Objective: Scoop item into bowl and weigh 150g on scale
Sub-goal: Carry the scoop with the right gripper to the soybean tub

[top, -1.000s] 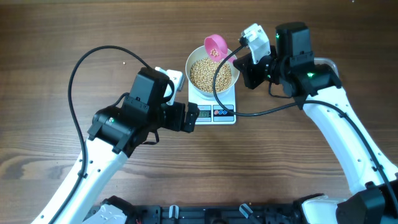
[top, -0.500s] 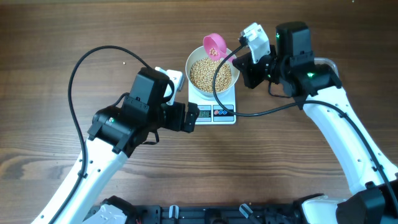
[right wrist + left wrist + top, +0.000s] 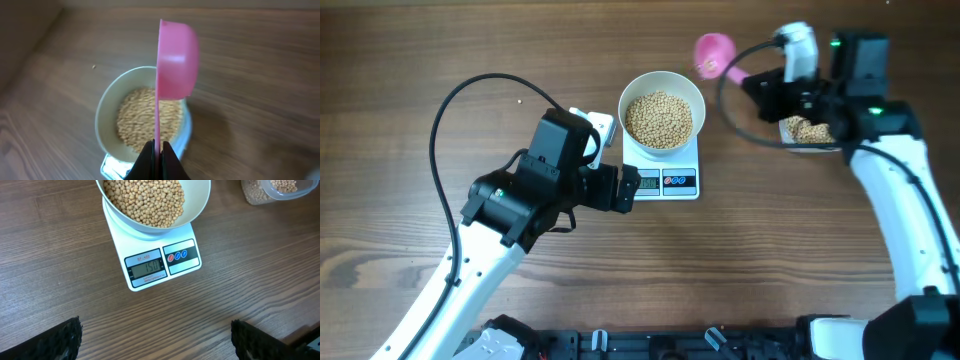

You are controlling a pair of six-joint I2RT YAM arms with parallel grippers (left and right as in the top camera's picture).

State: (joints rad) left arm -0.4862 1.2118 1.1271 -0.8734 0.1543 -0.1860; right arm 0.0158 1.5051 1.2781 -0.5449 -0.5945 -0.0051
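A wooden table (image 3: 440,50) is seen from above, with two robot arms reaching in from the near edge. At the centre stands a small white square kitchen scale (image 3: 665,182). A round white bowl (image 3: 624,100) sits on its platform and covers most of it. The bowl holds a mound of small tan soybeans (image 3: 660,118). In the left wrist view the scale's grey display (image 3: 149,267) reads 150, with three round buttons (image 3: 179,256) just to its right.

The left gripper (image 3: 155,327) hangs just near and left of the scale's front strip. Its claw is spread wide with nothing in it, and its dark fingers (image 3: 60,340) show only at the lower corners of that view.

The right gripper (image 3: 156,159) is on the far right side of the table. Its claw is pressed tight on the thin handle of a pink scoop (image 3: 176,55). From above, the scoop hangs over bare wood, to the far right of the bowl and apart from it. The right wrist view is blurred and shows the scoop edge-on, so I cannot tell whether it carries any beans.

A clear plastic tub (image 3: 810,130) with more beans stands to the right of the scale, partly hidden under the right arm.
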